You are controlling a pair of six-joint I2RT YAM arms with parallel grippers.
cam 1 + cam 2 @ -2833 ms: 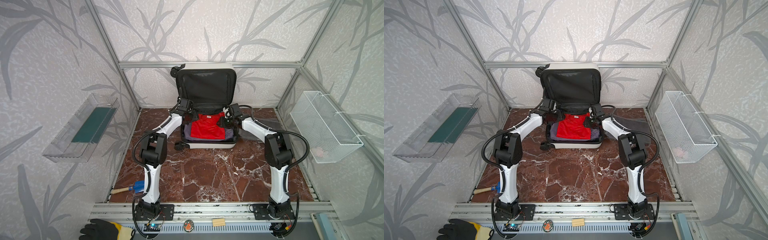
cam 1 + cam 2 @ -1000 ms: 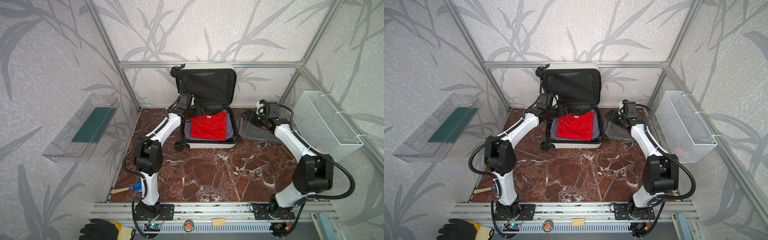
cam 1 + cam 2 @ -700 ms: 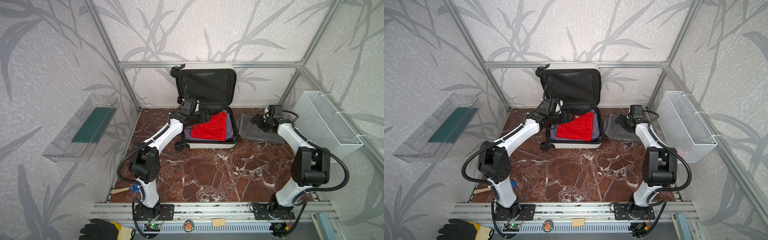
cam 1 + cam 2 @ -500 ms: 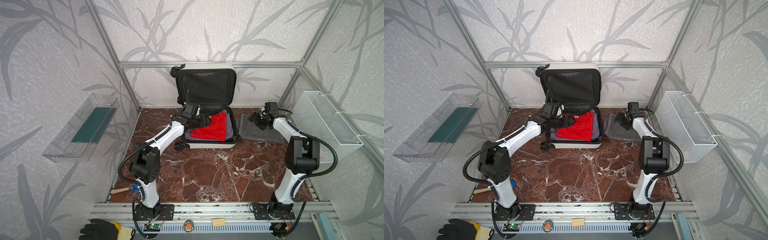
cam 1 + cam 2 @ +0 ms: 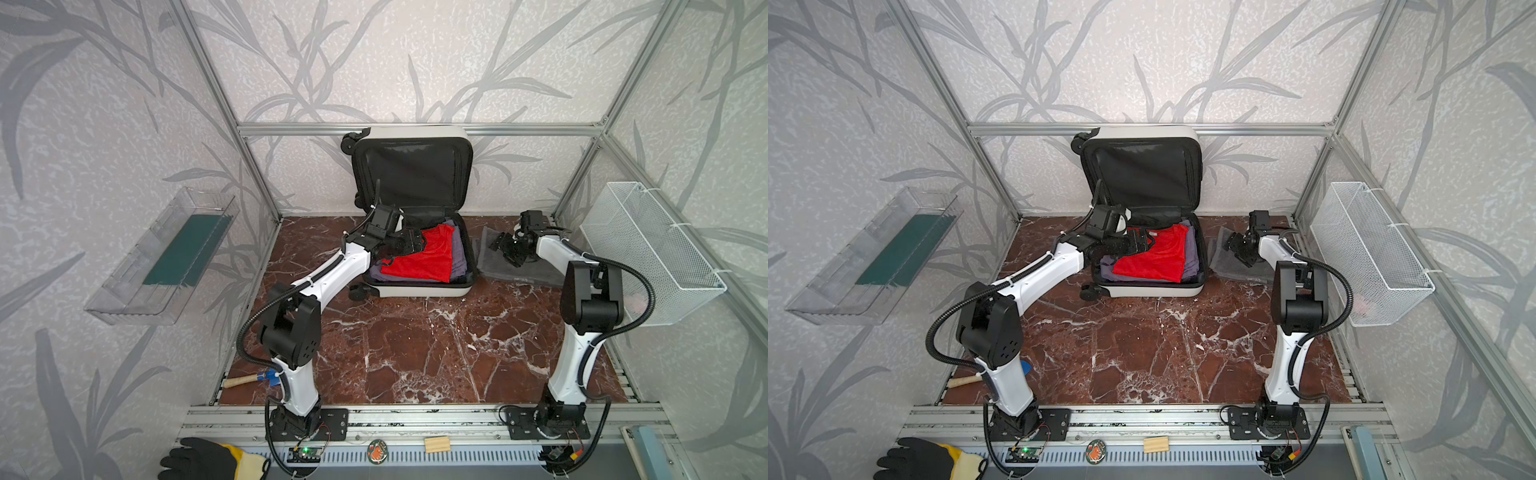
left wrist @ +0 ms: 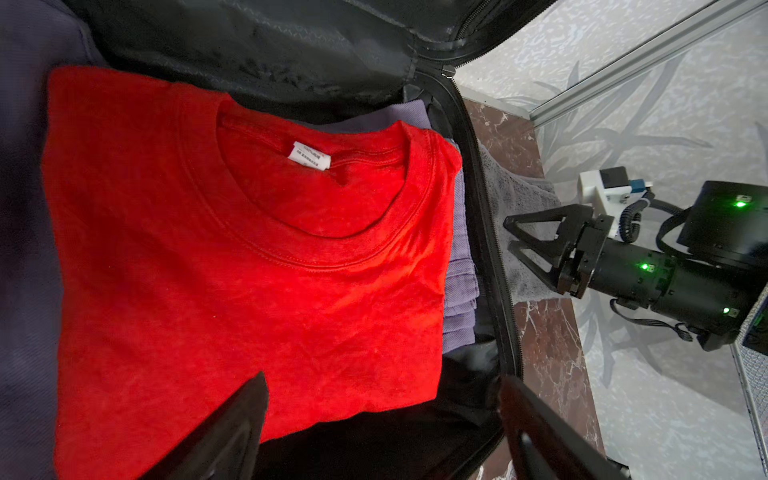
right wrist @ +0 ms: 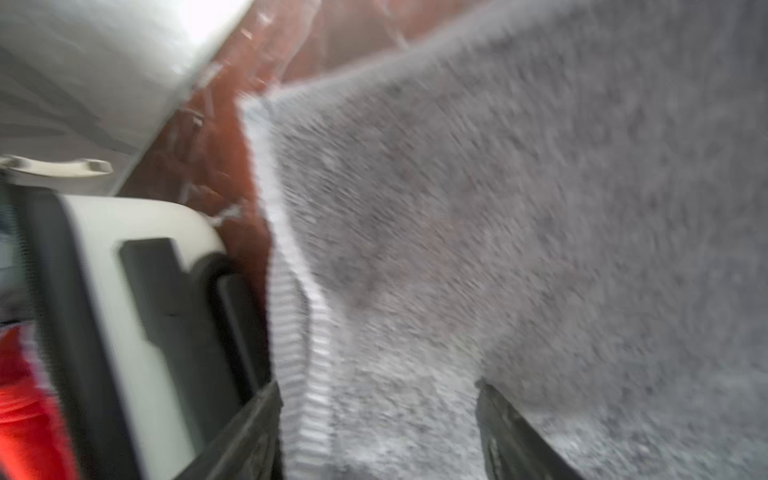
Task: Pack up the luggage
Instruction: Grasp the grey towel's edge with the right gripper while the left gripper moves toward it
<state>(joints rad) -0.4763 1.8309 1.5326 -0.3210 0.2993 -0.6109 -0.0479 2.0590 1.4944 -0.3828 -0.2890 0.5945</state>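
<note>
Marble-patterned table (image 5: 415,353) carries a grey towel (image 5: 536,276) just right of the luggage (image 5: 415,291); a wire basket (image 5: 648,249) hangs on the right wall and a clear tray (image 5: 166,257) on the left; a wooden-handled tool (image 5: 245,380) lies at the table's front left corner, and a glove (image 5: 199,461) and a wood block (image 5: 437,444) sit on the front rail. The left arm crosses the luggage's left rim, so the left gripper (image 5: 417,243) hides the red shirt's (image 5: 424,262) left edge in both top views; its jaws stand wide over the shirt, holding nothing, as the left wrist view shows (image 6: 380,386). The right gripper (image 5: 500,251) hovers over the towel's near edge, jaws well apart on either side of the ribbed hem (image 7: 299,332); that view is blurred, so contact cannot be told.

Almost three seconds earlier both grippers were at the shirt inside the luggage; the right arm has since swung out to the towel, and the shirt, flat back then, now lies skewed with its left side rumpled.

The luggage sits open at the table's back centre; its white shell lies flat, the lid (image 5: 411,170) stands upright against the back wall, lined in black; black wheels show on its left side; a purple garment (image 5: 457,249) lies under the shirt.
</note>
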